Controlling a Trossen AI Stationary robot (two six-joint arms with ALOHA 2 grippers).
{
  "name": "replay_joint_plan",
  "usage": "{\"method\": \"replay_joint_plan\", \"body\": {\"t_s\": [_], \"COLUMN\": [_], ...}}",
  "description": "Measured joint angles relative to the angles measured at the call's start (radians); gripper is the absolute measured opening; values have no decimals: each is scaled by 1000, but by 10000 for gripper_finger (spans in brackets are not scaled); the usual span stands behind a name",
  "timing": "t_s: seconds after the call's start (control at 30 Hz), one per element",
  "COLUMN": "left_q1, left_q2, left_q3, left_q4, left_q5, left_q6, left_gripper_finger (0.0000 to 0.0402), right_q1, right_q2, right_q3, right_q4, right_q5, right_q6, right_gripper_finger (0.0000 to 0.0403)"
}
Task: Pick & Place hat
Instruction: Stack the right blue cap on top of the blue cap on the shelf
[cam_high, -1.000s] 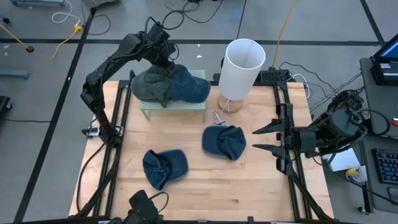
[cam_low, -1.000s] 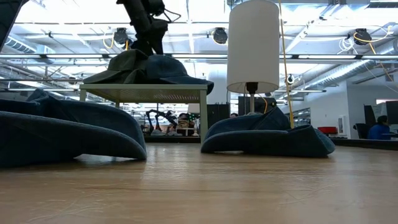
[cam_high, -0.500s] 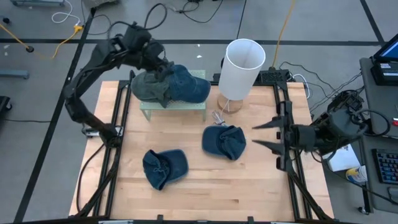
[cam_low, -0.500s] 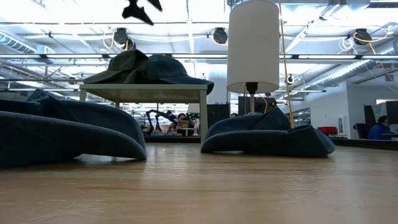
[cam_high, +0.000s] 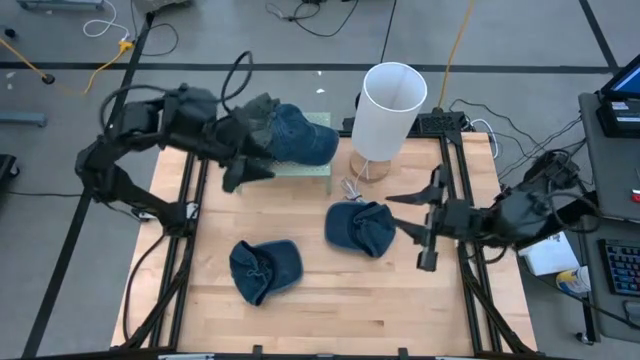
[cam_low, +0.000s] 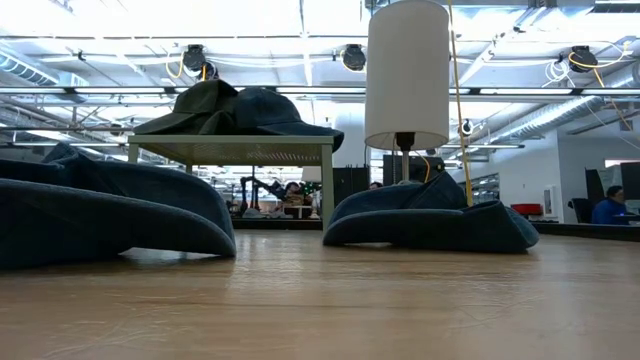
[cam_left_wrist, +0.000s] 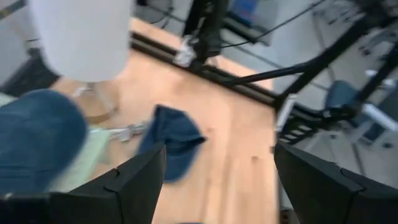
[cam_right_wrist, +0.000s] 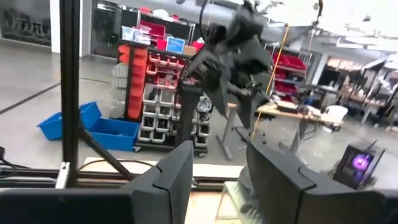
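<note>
The left gripper (cam_high: 243, 167) is open and empty beside the small stand (cam_high: 300, 172) bearing two hats (cam_high: 290, 133), while the right gripper (cam_high: 408, 215), also open and empty, is near the hat (cam_high: 360, 227) on the table (cam_high: 330, 290).

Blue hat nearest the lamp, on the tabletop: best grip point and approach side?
Grip the raised, bunched fold of the blue hat, where the crumpled crown humps up, rather than the flat edge lying on the wood. Probably come from above on the right side, where the right hand hovers open close by. The lamp crowds the far side.
</note>
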Motion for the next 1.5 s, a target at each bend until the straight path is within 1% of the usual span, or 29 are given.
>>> {"method": "replay_joint_plan", "body": {"t_s": [0.07, 0.17, 0.27, 0.37, 0.53, 0.63, 0.83, 0.93, 1.03, 1.1, 1.3, 1.5], "left_q1": [-53, -129, -190, -245, -311, -341, -379, -391, -393, -393, -393, -393], "left_q2": [-9, -11, -9, -10, -9, -10, -7, -4, -4, -5, -4, -4], "left_q3": [0, 0, 0, 0, 0, 0, 0, 0, 0, 0, 0, 0], "left_q4": [20, 42, 42, 42, 42, 43, 43, 42, 42, 42, 42, 42], "left_q5": [-11, -13, -13, -14, -14, -15, -14, -14, -13, -13, -14, -14], "left_q6": [-30, -76, -119, -161, -208, -212, -250, -265, -261, -259, -242, -209], "left_gripper_finger": [299, 303, 309, 314, 319, 316, 305, 300, 300, 303, 312, 304], "right_q1": [-10, -21, -31, -43, -102, -148, -246, -280, -305, -312, -303, -284], "right_q2": [17, 58, 122, 191, 306, 364, 443, 490, 542, 579, 697, 792], "right_q3": [2, 46, 121, 213, 393, 453, 461, 461, 461, 461, 461, 439], "right_q4": [-16, -112, -235, -352, -605, -746, -969, -1078, -1166, -1189, -1178, -1172], "right_q5": [-2, -4, -7, -13, -124, -201, -357, -400, -401, -400, -398, -395], "right_q6": [49, 137, 208, 273, 448, 547, 722, 784, 795, 787, 722, 721], "right_gripper_finger": [154, 175, 196, 208, 210, 210, 210, 210, 210, 210, 210, 210]}}
